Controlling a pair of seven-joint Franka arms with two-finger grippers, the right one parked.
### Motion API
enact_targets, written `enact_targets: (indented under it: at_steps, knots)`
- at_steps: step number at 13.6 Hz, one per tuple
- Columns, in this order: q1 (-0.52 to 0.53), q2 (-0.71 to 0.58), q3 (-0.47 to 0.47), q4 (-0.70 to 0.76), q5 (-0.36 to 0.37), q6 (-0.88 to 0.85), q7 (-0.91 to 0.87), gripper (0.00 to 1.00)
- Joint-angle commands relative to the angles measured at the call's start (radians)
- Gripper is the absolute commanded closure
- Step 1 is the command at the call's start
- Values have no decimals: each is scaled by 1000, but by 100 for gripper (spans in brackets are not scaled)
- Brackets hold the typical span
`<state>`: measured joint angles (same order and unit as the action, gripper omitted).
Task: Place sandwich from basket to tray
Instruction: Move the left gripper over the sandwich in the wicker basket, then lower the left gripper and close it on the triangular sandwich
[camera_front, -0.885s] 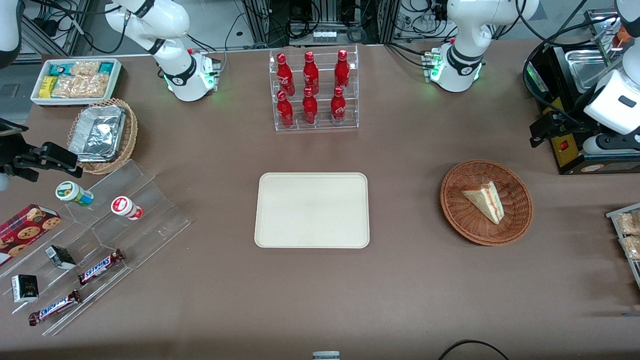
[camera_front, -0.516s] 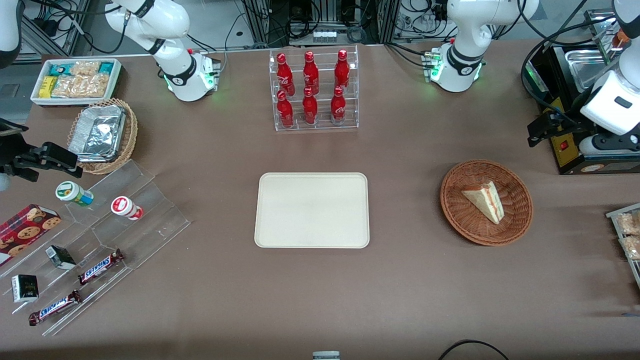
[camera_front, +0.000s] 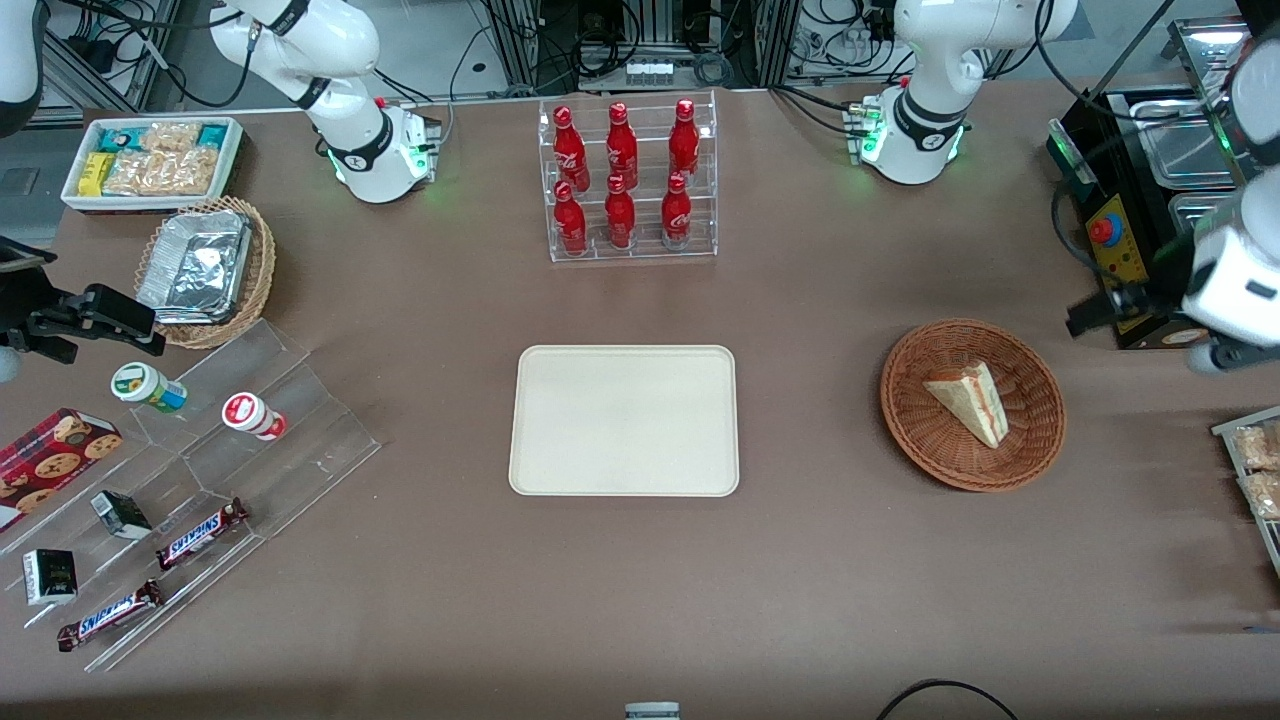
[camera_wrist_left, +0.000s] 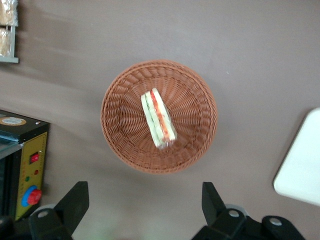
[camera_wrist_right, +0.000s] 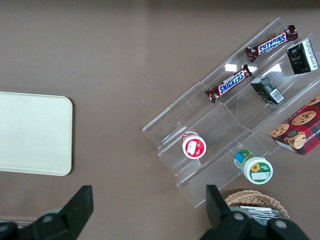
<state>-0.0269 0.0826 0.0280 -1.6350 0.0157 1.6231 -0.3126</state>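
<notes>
On the brown table the sandwich lies in the basket, at 8 o'clock from the released gripper.

Brown table, tray, basket

Cut off by the frame edge in the front view: part of the arm behind the hand, the dark hand itself showing. In the wrist view, tray cropped to one corner; sandwich filling slightly blurred.
</notes>
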Motion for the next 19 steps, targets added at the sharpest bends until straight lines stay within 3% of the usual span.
enact_targets:
  at_steps: [1,3,10,15,19]
  knots:
    - [7,66,-10,3,7,52,-158,0]
    - [5,80,-10,-81,6,160,-290,0]
    - [-4,71,-10,-402,7,504,-494,0]
    - [-5,68,-10,-580,9,722,-508,0]
    - [-8,85,-11,-615,9,779,-546,0]
